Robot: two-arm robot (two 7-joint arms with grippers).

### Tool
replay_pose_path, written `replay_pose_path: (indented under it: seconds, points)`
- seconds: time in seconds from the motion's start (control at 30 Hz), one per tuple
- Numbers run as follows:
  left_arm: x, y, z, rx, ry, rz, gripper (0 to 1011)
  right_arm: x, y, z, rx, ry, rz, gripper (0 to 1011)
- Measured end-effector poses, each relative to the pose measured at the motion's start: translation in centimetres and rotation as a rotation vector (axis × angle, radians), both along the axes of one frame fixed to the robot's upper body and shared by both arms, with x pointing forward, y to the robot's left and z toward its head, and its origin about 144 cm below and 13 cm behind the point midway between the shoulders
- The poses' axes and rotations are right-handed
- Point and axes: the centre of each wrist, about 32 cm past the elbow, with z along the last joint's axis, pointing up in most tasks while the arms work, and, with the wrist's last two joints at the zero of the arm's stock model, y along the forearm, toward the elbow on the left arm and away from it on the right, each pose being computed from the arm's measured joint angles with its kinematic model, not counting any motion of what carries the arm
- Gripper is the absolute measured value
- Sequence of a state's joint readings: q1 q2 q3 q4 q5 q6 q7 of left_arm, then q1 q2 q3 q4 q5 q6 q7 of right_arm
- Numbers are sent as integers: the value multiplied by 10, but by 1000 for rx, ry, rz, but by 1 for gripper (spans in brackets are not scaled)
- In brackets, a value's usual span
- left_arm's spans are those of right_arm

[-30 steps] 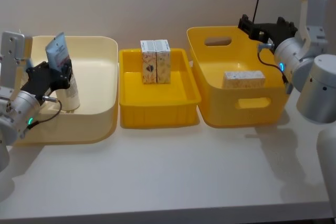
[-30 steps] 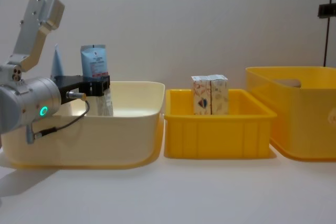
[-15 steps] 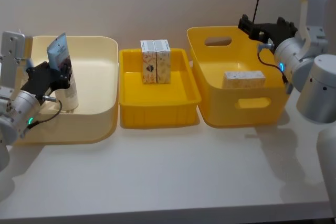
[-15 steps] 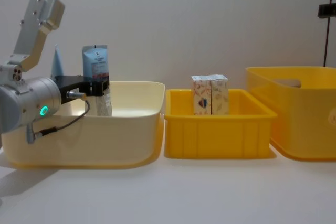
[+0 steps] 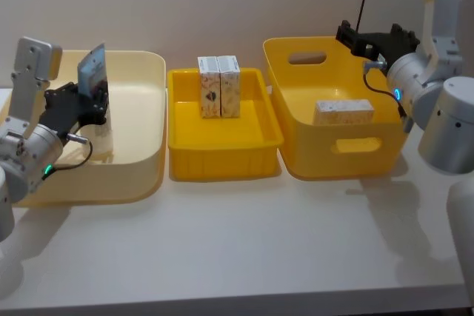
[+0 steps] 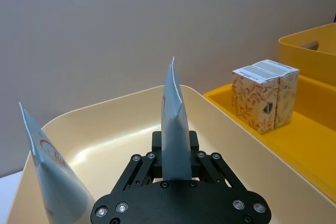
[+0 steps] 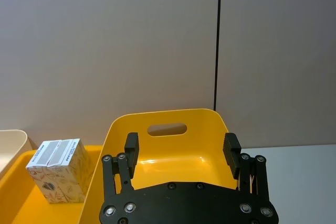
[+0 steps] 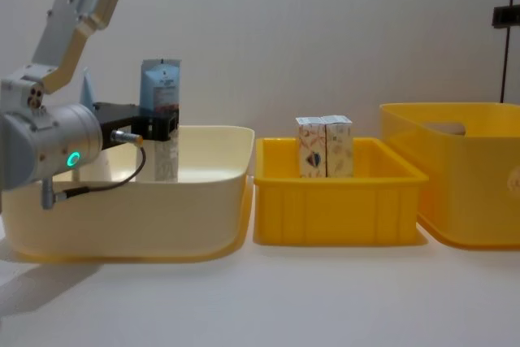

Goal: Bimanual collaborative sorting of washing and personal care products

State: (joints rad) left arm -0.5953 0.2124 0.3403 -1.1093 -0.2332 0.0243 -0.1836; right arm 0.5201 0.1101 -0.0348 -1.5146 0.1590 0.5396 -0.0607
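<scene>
The left gripper (image 5: pixel 95 107), pinching a squeeze tube (image 5: pixel 92 68), has lifted it higher above the cream bin (image 5: pixel 157 146) at nine o'clock (likely starting the transfer). The right gripper (image 5: pixel 363 41) waits spread at two o'clock.

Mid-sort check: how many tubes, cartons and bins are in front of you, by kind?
Squeeze tubes: 2 (held tube in the left gripper's jaws; second tube in the cream bin)
Cartons: 3 (upright cartons in the yellow tray; lying carton in the large yellow bin)
Bins: 3
Total: 8
</scene>
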Motion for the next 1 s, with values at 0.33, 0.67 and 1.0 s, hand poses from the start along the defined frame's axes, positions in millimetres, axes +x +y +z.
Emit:
replay_pose_path:
  seconds: [0.33, 0.67, 1.0]
  points:
    - [-17, -9, 15, 44, -14, -8, 256, 0, 0, 0, 0, 0, 0, 1001]
    - [-32, -12, 22, 62, -12, -11, 255, 0, 0, 0, 0, 0, 0, 1001]
    - [-35, -11, 35, 76, -53, -15, 256, 0, 0, 0, 0, 0, 0, 1001]
